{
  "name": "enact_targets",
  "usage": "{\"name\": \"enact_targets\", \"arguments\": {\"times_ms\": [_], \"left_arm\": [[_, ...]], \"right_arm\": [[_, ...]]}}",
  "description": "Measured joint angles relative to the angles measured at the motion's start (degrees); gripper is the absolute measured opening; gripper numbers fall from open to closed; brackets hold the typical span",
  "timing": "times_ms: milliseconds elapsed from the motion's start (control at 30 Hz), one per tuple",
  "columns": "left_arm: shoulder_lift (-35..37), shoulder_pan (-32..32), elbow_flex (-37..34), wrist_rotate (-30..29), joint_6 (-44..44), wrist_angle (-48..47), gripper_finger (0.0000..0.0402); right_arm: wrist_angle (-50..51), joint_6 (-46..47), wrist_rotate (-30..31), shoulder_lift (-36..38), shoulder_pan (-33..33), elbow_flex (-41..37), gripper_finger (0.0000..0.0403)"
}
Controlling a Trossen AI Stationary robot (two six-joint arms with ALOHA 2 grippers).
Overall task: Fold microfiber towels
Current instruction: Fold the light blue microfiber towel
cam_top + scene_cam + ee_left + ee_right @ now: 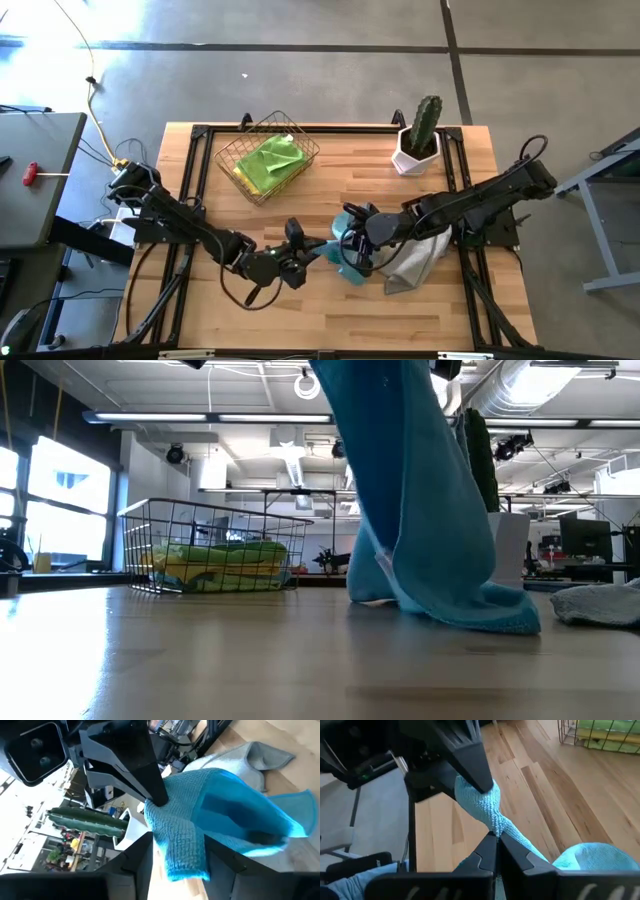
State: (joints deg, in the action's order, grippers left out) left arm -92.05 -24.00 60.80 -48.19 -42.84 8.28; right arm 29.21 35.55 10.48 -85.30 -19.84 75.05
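Centrally, both arms meet well above the table (330, 310) at about 6 o'clock of the wire basket (265, 160). Left gripper (318, 245), arm stretched from 9 o'clock, is closing on one corner of the light blue towel (352, 262); right gripper (352, 238), arm reaching from 3 o'clock, jaws together, clamps the same cloth. Blue towel hangs lifted, lower edge touching wood. Grey towel (420, 260) lies just beside at 3 o'clock; green towel (272, 158) sits in basket; cactus pot (416, 150) at 1 o'clock
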Motion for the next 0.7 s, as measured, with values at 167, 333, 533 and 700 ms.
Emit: {"name": "enact_targets", "arguments": {"times_ms": [167,333,533,700], "left_arm": [[0.00,0.36,0.00,-0.89,-2.79,2.02,0.0099],[0.00,0.36,0.00,-1.10,-4.33,3.86,0.0062],[0.00,0.36,0.00,-0.48,-2.23,3.47,0.0005],[0.00,0.36,0.00,4.77,6.58,0.90,0.0003]], "right_arm": [[-0.74,0.00,0.00,0.00,-0.02,0.00,0.0000],[-0.70,-0.02,0.01,0.00,-0.02,0.00,0.0000],[0.28,-5.24,0.04,0.00,-0.04,0.00,0.0021],[0.54,-10.91,0.31,0.00,-0.46,0.00,0.0089]]}}
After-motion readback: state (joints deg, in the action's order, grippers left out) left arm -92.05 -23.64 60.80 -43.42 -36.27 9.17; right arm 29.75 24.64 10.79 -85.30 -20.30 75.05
